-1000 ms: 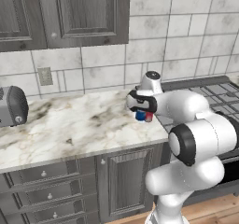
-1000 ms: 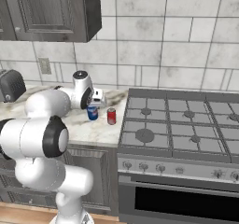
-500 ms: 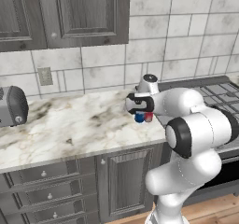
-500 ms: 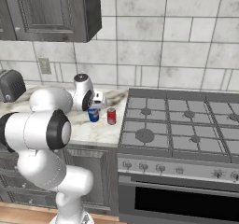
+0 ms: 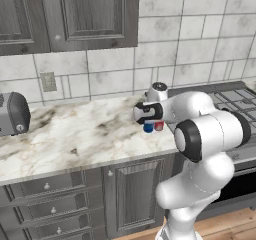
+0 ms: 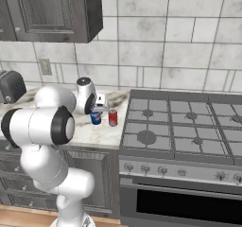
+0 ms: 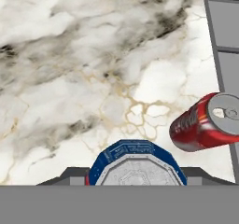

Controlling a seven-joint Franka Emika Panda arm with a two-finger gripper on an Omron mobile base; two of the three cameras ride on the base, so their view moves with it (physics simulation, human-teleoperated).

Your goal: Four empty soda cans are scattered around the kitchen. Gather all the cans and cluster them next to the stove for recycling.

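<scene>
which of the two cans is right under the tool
The blue can, directly below the tool with a finger at each side. The red can stands beside it, nearer the stove, clear of the fingers.

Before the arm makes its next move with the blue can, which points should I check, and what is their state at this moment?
1. Blue can sits between the pincer fingers: ok; the hand view shows its top right at the fingertips.
2. Grip is closed on the blue can: ok; the fingers flank it closely on both sides.
3. Blue can rests on the marble counter or is lifted: cannot tell; its base seems close to the surface.
4. Red can stands upright near the stove: ok.
5. Gap between the blue and red cans: ok; they stand apart, not touching.
6. All four cans gathered: not ok; just two are by the stove.
</scene>
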